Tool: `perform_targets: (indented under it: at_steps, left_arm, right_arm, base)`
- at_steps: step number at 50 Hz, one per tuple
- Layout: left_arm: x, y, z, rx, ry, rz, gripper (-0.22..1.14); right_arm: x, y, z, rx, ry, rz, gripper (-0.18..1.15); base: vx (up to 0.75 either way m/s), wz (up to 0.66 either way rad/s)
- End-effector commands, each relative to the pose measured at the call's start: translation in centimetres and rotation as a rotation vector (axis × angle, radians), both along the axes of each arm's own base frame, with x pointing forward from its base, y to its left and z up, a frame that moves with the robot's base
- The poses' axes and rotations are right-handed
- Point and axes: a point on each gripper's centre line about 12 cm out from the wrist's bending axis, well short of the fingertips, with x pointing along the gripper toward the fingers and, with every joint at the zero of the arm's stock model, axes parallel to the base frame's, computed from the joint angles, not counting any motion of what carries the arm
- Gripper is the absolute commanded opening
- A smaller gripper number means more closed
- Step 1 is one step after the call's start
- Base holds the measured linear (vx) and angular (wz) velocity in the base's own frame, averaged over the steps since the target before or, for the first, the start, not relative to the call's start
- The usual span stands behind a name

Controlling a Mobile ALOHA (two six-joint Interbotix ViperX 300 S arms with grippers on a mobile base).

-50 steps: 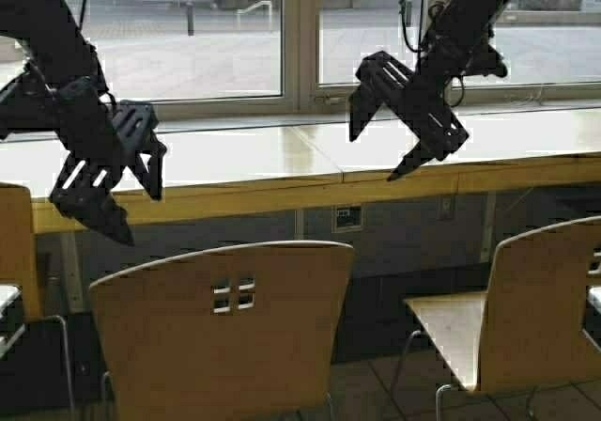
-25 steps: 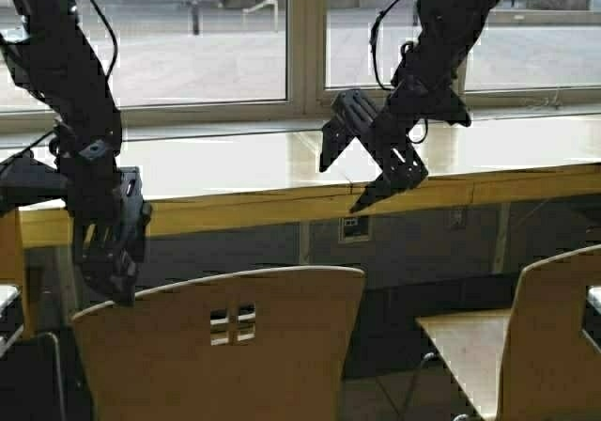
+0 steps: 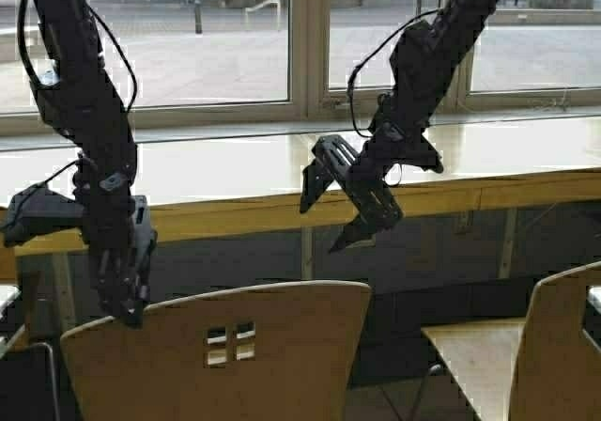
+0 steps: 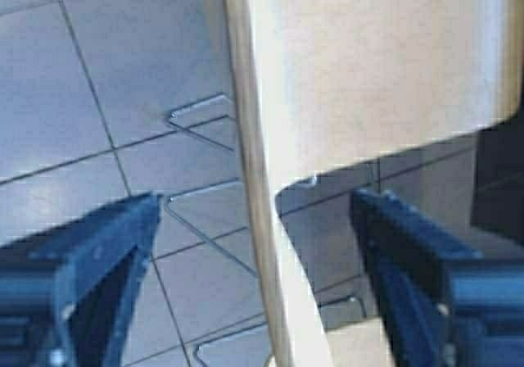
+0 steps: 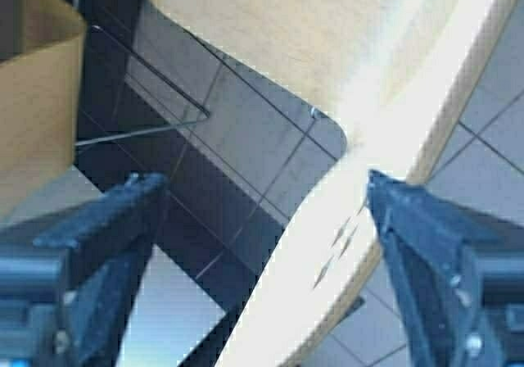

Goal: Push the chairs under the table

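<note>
Both arms lowered toward chair [image 3: 221,350]; left fingers [image 3: 122,299] and right fingers [image 3: 338,205] spread, left ones straddling backrest; table [image 3: 235,163] below window.

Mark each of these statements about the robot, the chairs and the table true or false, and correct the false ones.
1. The left gripper is low, at the top edge of the near chair's backrest. True.
2. The right gripper clamps that backrest. False: it hangs open in the air in front of the table, touching nothing.
3. In the left wrist view the backrest's edge runs between the open fingers. True.
4. The near chair is already tucked under the table. False: its backrest stands well short of the table's front edge.
5. A second chair stands to the right. True.
</note>
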Motion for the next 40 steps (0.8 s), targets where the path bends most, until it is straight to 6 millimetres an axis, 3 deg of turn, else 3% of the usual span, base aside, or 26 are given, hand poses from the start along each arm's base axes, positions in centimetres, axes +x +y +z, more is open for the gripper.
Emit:
perform_targets:
  at_steps: [1,11,21,34,40]
  left_arm:
    - [0.4,0.7,-0.2,0.001,-0.001,0.023,0.99]
    - [0.0,1.3,-1.8,0.015,0.035,0.036,0.99]
    - [0.3,1.6,-3.6,0.024,0.060,0.038,0.99]
    - [1.2,2.4,-5.8,0.038,0.077,0.029,0.99]
    - [2.0,2.4,-6.3,0.038,0.068,0.011,0.99]
  right_arm:
    - [0.2,1.2,-0.3,0.026,0.009,0.019,1.03]
    - [-1.5,1.7,-3.1,0.029,0.090,0.037,1.03]
    - [-1.5,1.5,-2.7,0.048,0.101,0.025,1.03]
    - [-0.3,0.4,2.2,0.074,0.027,0.004,1.03]
    - [-0.9,-0.1,4.3,0.075,0.007,0.007,1.03]
  base:
    - [0.08,-0.01]
    - [0.06,0.00]
    - [0.02,-0.01]
    - [0.01,0.00]
    - [0.00,0.00]
